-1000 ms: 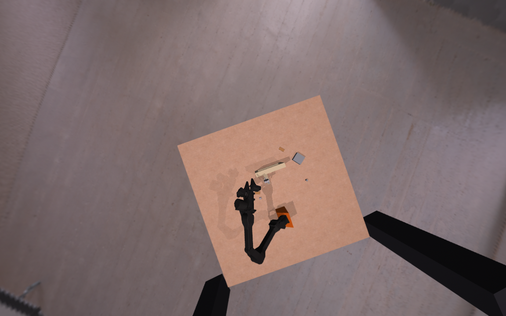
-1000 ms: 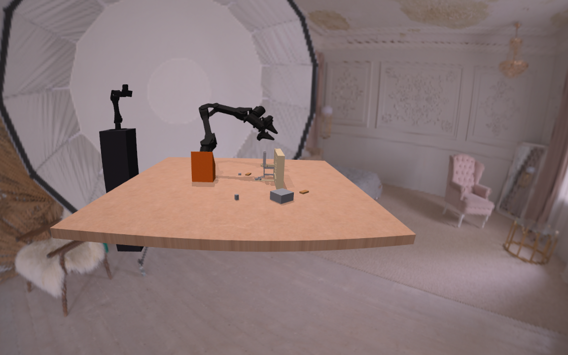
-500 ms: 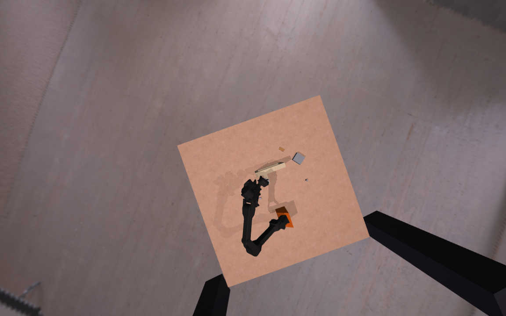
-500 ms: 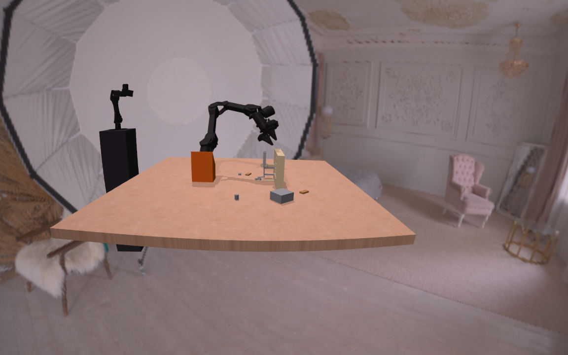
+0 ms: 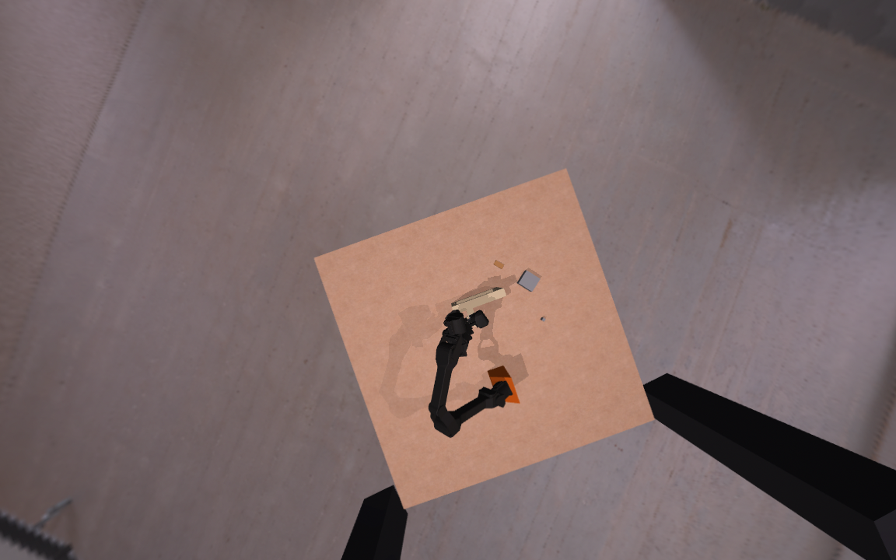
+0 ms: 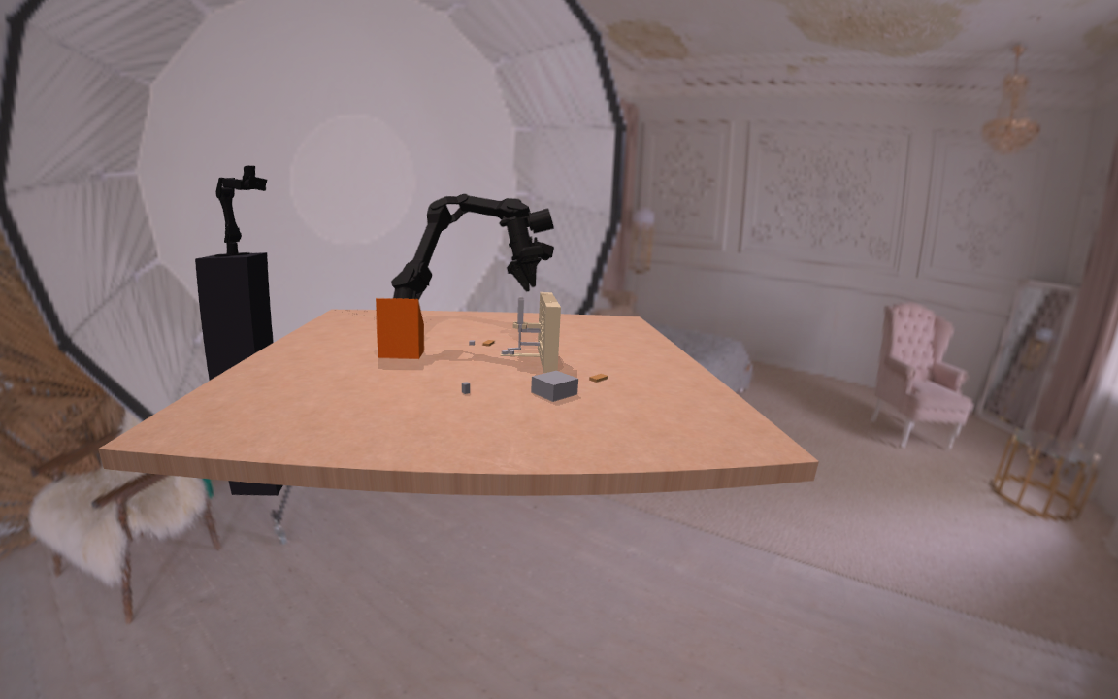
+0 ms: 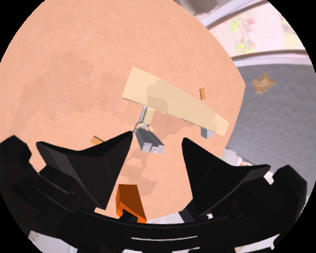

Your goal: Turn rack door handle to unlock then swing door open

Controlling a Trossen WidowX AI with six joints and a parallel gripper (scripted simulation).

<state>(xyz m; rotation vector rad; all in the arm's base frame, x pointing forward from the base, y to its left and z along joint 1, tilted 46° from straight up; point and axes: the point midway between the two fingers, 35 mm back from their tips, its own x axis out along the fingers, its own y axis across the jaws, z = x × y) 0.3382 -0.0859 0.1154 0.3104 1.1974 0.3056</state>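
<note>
The cream rack frame with its door [image 5: 481, 300] [image 6: 550, 330] [image 7: 172, 100] stands upright on the table; no gap shows between door and frame. The grey upright handle [image 6: 520, 330] [image 7: 146, 138] stands out from the door on short arms. My gripper [image 6: 528, 287] [image 7: 157, 138] points down, open and empty, with its fingertips just above the handle's top. In the wrist view the handle's top shows between the two fingers, nearer the left one. In the top view the arm hides the fingers and the handle.
An orange block [image 5: 498, 372] [image 6: 398, 328] [image 7: 130, 195] is at the arm's base. A grey block [image 5: 528, 280] [image 6: 554, 384] [image 7: 206, 133] lies near the rack's end. Small orange pieces [image 5: 498, 264] [image 6: 599, 377] [image 7: 202, 93] and a small grey cylinder [image 5: 542, 318] [image 6: 465, 387] lie around.
</note>
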